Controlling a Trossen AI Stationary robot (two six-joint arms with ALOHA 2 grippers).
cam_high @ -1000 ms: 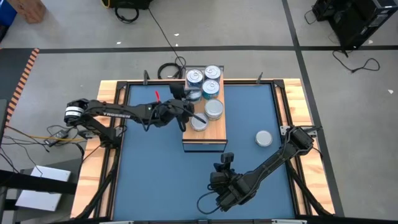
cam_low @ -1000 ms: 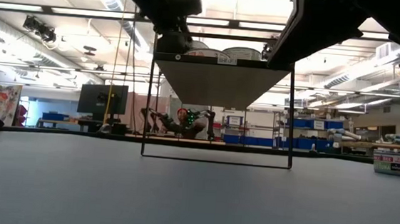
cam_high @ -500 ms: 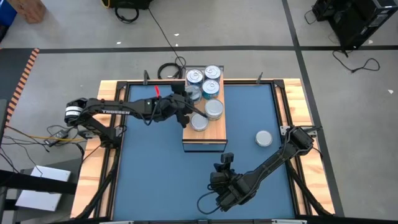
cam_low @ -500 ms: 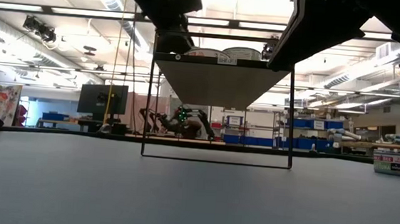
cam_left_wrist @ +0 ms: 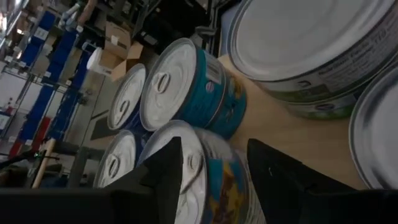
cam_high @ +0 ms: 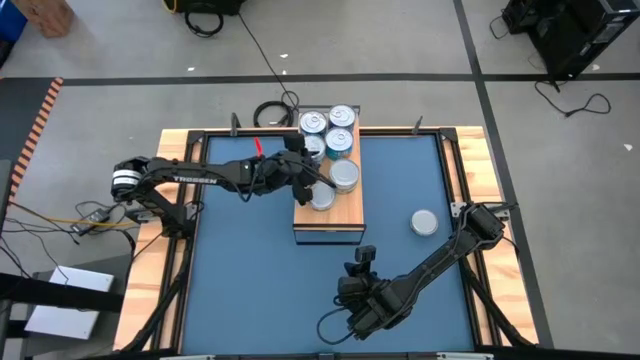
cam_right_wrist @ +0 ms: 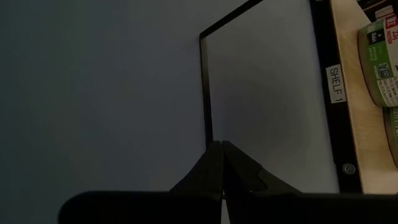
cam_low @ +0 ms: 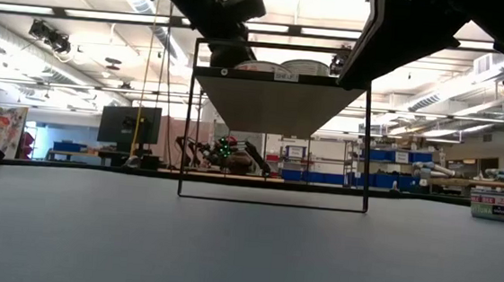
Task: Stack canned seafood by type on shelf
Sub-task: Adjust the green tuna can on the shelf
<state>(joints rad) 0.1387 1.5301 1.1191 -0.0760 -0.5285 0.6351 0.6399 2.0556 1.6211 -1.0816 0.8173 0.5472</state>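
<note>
One tin (cam_high: 424, 222) left on counter (cam_high: 250, 270); rest on shelf (cam_high: 345, 210). Left claw (cam_high: 312, 180) part open before blue-and-yellow tin (cam_left_wrist: 214, 180); right claw (cam_right_wrist: 221, 163) pressed together, idle.

Black cable coil (cam_high: 268, 112) on floor; monitor (cam_low: 130, 123) in background.

Left pincer (cam_left_wrist: 211, 171) agape, right pincer (cam_right_wrist: 221, 163) closed
</note>
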